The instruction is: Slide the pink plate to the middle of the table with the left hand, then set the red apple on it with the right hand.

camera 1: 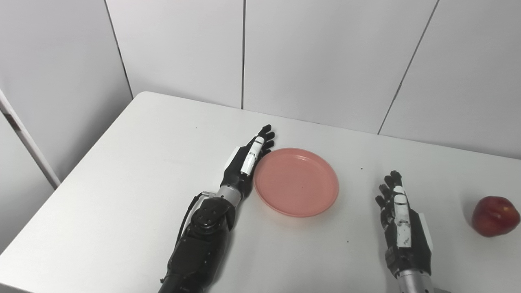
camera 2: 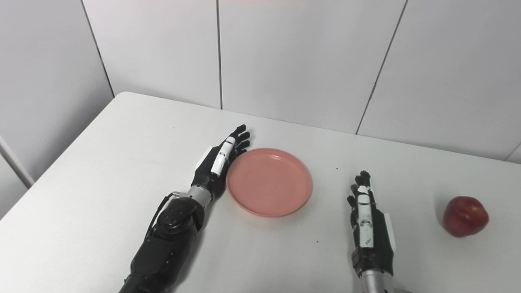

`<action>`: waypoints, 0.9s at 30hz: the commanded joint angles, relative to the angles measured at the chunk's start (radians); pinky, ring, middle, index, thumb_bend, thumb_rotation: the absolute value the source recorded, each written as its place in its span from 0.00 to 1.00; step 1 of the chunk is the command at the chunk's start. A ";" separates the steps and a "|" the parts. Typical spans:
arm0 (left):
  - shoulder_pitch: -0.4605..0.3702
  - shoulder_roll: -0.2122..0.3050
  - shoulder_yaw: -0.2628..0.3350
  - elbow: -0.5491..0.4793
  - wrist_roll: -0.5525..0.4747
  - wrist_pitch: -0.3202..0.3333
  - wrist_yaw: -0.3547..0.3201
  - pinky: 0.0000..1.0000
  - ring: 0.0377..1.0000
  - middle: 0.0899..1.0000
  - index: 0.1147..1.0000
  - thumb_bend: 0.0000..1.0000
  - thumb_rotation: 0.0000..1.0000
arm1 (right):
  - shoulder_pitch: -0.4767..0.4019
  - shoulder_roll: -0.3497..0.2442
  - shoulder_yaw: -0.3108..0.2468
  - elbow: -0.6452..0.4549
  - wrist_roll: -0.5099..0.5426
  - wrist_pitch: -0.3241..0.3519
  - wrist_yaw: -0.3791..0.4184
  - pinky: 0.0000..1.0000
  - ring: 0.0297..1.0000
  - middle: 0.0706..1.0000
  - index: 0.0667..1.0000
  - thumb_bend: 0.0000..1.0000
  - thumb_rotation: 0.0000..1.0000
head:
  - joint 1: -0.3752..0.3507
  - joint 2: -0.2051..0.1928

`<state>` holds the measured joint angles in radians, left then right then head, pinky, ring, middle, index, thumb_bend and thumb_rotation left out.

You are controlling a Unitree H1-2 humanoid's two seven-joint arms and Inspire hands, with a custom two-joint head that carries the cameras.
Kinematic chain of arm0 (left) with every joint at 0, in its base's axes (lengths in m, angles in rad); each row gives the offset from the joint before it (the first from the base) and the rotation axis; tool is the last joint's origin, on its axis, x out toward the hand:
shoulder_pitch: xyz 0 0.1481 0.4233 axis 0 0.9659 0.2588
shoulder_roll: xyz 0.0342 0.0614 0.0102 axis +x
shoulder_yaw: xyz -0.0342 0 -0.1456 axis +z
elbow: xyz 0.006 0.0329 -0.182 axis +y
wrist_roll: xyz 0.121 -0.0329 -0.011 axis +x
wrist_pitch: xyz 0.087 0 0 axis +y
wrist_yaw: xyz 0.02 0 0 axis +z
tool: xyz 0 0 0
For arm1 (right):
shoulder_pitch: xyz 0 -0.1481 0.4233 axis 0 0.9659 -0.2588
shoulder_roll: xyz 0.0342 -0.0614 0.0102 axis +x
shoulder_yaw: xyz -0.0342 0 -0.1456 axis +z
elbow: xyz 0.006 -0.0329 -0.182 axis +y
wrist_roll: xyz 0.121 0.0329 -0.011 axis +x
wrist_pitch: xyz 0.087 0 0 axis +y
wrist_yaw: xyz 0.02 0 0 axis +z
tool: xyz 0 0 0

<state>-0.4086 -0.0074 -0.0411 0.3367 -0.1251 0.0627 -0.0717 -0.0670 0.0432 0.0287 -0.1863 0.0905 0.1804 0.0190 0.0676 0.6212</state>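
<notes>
Left robot hand (camera 1: 247, 161) black with white thumb strip; right robot hand (camera 1: 403, 228) alike — silver wrist cuffs; black cabled forearm.

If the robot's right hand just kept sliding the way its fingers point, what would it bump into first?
Probably nothing: the right hand points toward the table's far edge, passing between the pink plate and the red apple.

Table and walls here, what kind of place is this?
Probably a robot test lab, not a home: a bare white table, plain grey wall panels, and only a plate and apple as props.
</notes>
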 commanded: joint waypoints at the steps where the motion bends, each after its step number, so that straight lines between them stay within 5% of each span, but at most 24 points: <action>1: 0.007 -0.031 -0.038 -0.004 0.014 0.025 -0.031 0.95 0.94 0.95 0.93 0.37 1.00 | -0.026 0.014 -0.001 -0.037 -0.005 -0.007 -0.009 1.00 1.00 1.00 1.00 0.21 1.00 | 0.000 0.000; 15: 0.043 -0.068 -0.090 -0.026 0.066 0.016 0.000 0.90 0.92 0.93 0.92 0.37 1.00 | -0.035 0.041 -0.001 -0.065 0.012 0.028 -0.029 1.00 1.00 1.00 1.00 0.19 1.00 | -0.054 0.029; 27: 0.080 -0.073 -0.109 -0.066 0.032 0.030 -0.054 0.93 0.93 0.94 0.93 0.36 1.00 | -0.042 0.041 0.018 -0.052 -0.015 0.011 -0.031 1.00 1.00 1.00 1.00 0.23 1.00 | -0.100 0.047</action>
<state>-0.3400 -0.0531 -0.1220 0.2674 -0.0832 0.0555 -0.0767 -0.0769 0.0748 0.0408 -0.2169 0.0826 0.1966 -0.0120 -0.0306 0.6688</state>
